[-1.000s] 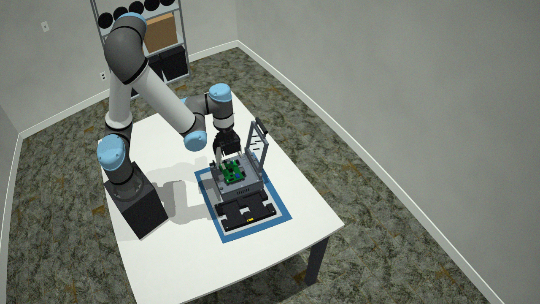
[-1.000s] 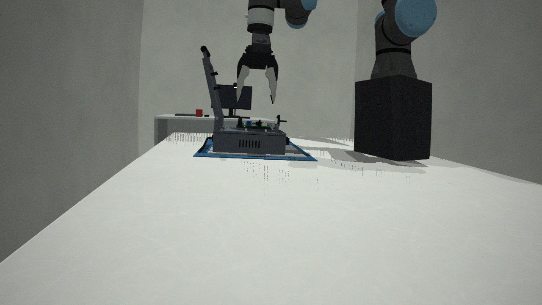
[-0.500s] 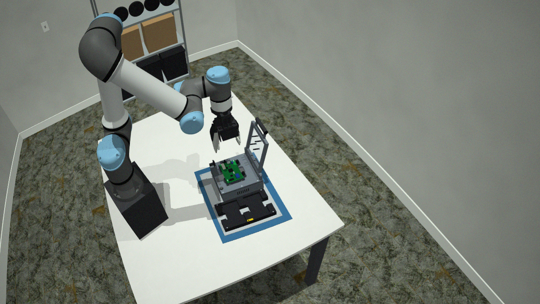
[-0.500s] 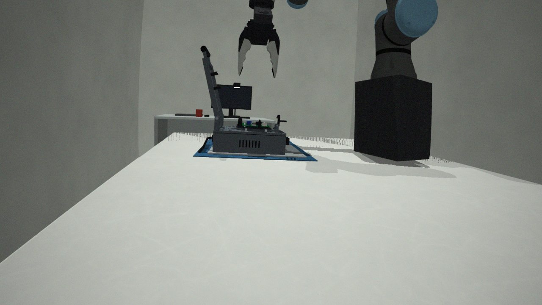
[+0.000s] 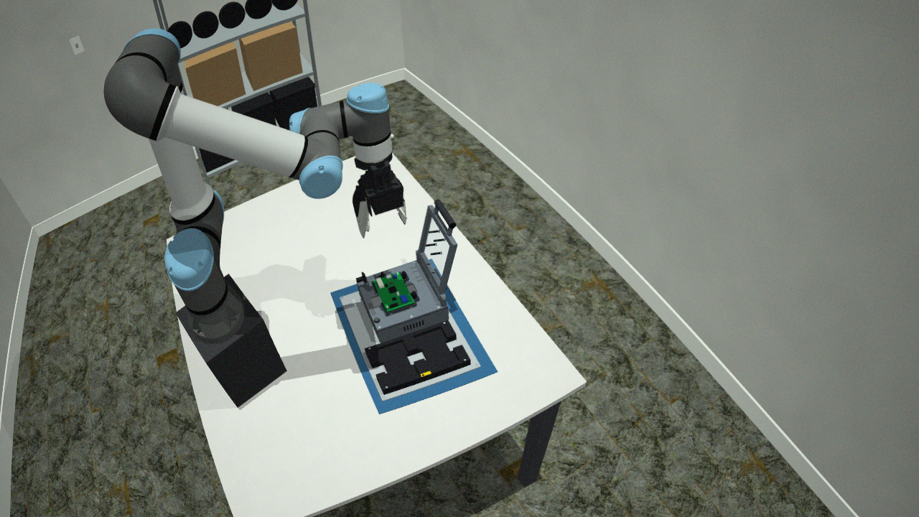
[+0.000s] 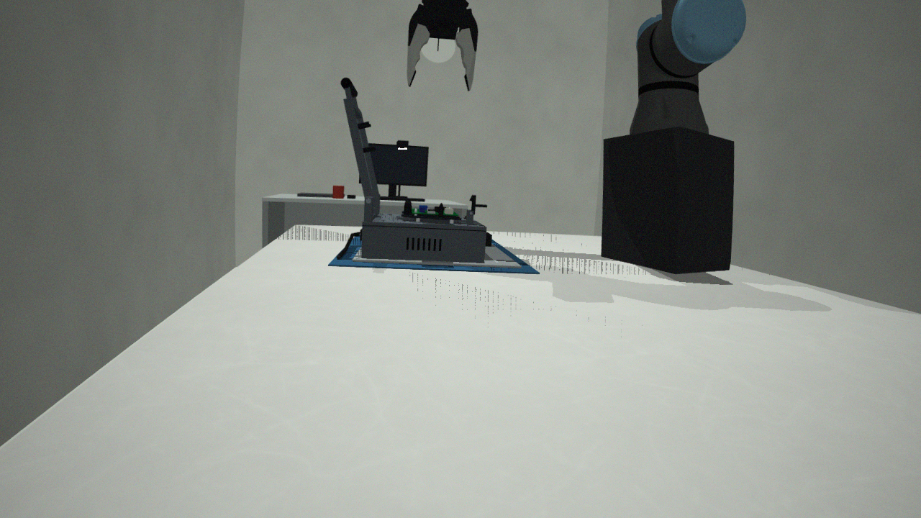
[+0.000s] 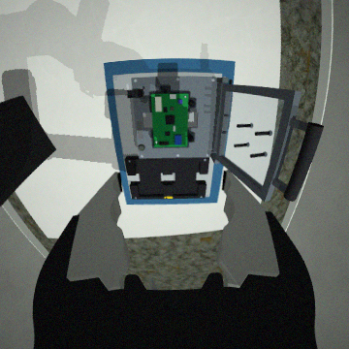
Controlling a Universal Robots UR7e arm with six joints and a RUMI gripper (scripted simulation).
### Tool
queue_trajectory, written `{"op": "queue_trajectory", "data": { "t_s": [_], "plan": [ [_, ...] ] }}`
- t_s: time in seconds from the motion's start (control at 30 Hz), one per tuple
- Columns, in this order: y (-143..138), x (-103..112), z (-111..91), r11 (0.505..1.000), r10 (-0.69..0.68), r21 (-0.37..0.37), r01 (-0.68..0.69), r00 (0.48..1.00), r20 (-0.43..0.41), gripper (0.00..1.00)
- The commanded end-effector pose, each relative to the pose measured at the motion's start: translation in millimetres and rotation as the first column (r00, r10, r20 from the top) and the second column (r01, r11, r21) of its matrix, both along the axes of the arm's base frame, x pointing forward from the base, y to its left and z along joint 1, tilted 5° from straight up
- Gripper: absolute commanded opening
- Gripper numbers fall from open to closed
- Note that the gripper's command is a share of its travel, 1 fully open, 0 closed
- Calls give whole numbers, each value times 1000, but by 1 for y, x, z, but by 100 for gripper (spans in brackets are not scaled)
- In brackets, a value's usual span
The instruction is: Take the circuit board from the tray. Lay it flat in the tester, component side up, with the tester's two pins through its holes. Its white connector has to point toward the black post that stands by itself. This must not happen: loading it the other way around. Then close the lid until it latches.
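Grey-walled rm, mottled carpet; shelf rack (image 5: pixel 310 51) w/ boxes in the bkgd of the top view, plus a monitor (image 6: pixel 402 168) and red item (image 6: pixel 337 191) on a 2nd desk in the exterior view. White table (image 5: pixel 301 418) (image 6: pixel 450 386) (image 7: pixel 63 167) carries a black pedestal (image 5: pixel 257 373) (image 6: pixel 666 199) w/ the arm (image 5: pixel 231 138) (image 6: pixel 669 109) on top.

Blue-edged mat (image 5: pixel 436 388) (image 6: pixel 522 266) (image 7: pixel 131 68) is under both the tester (image 5: pixel 411 324) (image 6: pixel 460 241) (image 7: pixel 201 145) and the black tray (image 5: pixel 401 366) (image 7: pixel 145 170), side by side. Circuit board (image 5: pixel 390 295) (image 6: pixel 434 214) (image 7: pixel 179 121) is on the tester, looks flat, comp. side up. Its white connector (image 7: pixel 158 104) sits nr one corner, on the side toward the black bracket (image 5: pixel 362 278) (image 6: pixel 473 202) (image 7: pixel 136 93). Pin fit: too small to tell. Lid (image 5: pixel 448 263) (image 6: pixel 355 142) (image 7: pixel 279 145) is up, leaning back a bit, dark handle (image 5: pixel 444 214) (image 6: pixel 347 83) (image 7: pixel 304 162) at its free edge; not latched.

Gripper (image 5: pixel 384 227) (image 6: pixel 439 87) (image 7: pixel 172 173) hangs well above table ht, clear of board & lid, pointing down. Fingers approx. half open, wide gap btwn tips, holding nothing.
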State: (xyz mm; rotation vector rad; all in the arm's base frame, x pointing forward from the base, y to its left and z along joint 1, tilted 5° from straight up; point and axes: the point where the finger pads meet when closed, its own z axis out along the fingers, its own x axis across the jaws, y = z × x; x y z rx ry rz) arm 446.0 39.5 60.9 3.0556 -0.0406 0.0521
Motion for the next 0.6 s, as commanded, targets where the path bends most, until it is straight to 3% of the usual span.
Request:
{"op": "queue_trajectory", "data": {
  "t_s": [0.0,0.5,0.53,0.57],
  "plan": [
    [1,-1,15,1000,0,0,0,1000,-2,59],
    [2,-1,27,1000,0,0,0,1000,-2,59],
    [2,-1,27,1000,0,0,0,1000,-2,30],
    [2,-1,27,1000,0,0,0,1000,-2,30]
  ]
}}
